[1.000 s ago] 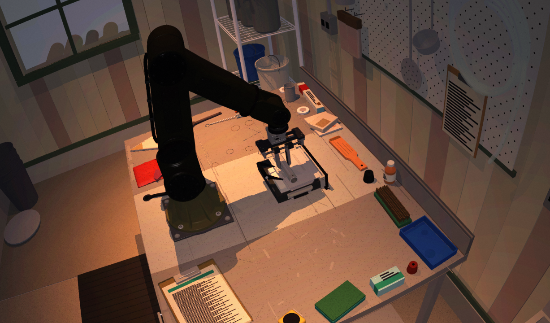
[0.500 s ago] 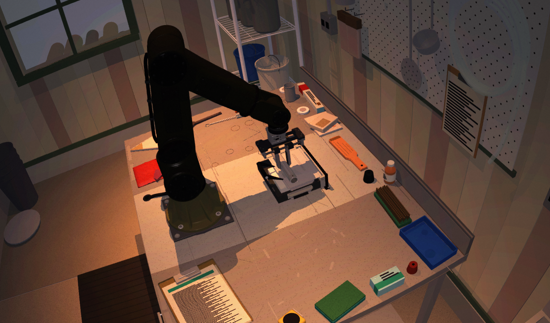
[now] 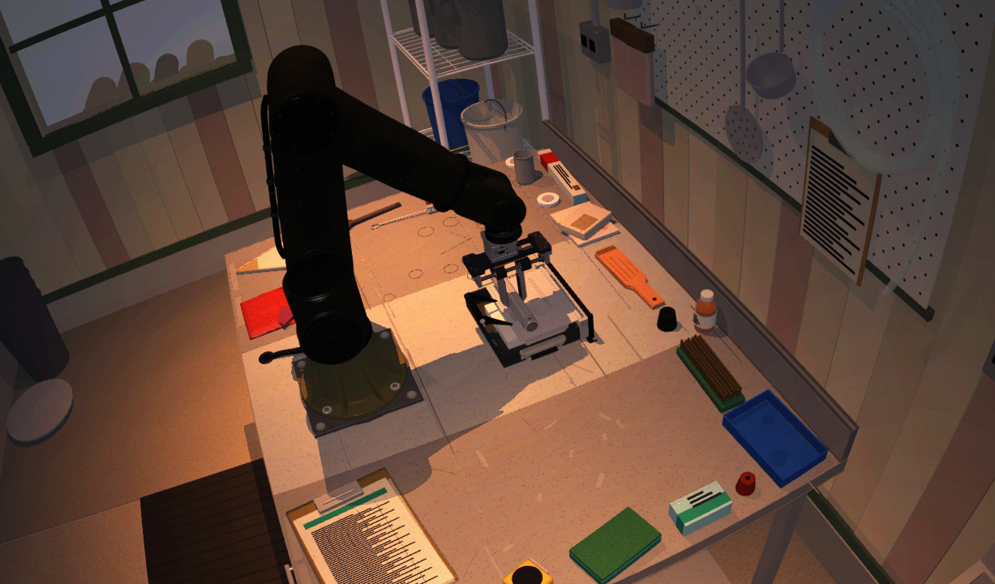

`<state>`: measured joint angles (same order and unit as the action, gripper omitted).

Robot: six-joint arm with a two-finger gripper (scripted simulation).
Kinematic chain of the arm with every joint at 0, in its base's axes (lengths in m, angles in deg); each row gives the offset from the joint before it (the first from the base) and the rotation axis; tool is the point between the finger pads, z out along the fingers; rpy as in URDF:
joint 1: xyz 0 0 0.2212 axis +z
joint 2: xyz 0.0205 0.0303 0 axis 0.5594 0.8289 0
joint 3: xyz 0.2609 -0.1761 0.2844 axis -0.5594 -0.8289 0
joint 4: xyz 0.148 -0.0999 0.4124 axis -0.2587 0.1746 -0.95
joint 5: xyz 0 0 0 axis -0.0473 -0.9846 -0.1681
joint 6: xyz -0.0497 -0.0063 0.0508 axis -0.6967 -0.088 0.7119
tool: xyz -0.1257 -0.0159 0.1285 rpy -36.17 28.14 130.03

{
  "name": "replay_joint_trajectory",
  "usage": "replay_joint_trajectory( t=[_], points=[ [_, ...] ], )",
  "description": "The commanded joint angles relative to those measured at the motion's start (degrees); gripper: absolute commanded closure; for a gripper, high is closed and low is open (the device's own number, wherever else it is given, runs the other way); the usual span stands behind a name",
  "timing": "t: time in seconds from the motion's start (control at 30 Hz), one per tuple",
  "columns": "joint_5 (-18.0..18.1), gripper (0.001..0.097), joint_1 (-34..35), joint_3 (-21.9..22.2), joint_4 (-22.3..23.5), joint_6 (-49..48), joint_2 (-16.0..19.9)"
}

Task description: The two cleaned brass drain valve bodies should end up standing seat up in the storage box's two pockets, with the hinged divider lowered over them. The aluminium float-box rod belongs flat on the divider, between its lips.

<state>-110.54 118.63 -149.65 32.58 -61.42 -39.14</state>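
My gripper point(image 3: 514, 299) hangs over the storage box point(image 3: 531, 319) in the middle of the bench. It is closed on the aluminium float-box rod point(image 3: 524, 312), a short grey cylinder whose round end faces the bench's near side. The rod sits just above the box's pale divider point(image 3: 537, 314), which lies lowered across the box. The valve bodies are hidden from me. A black frame stands along the box's right and far sides.
The arm's base point(image 3: 352, 378) stands just left of the box. An orange paddle point(image 3: 629, 276), a black cap point(image 3: 667, 318) and a small bottle point(image 3: 705, 311) lie to the right. A brush point(image 3: 710, 372) and a blue tray point(image 3: 774, 437) sit along the right edge.
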Motion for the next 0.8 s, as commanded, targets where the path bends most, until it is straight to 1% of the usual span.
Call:
replay_joint_trajectory(
  t=[0.0,0.77],
  points=[
    [0.0,0.0966,0.0,0.0,0.0,0.0,0.0],
    [0.9,0.0966,0.0,-0.2,0.0,0.0,0.7]
  ],
)
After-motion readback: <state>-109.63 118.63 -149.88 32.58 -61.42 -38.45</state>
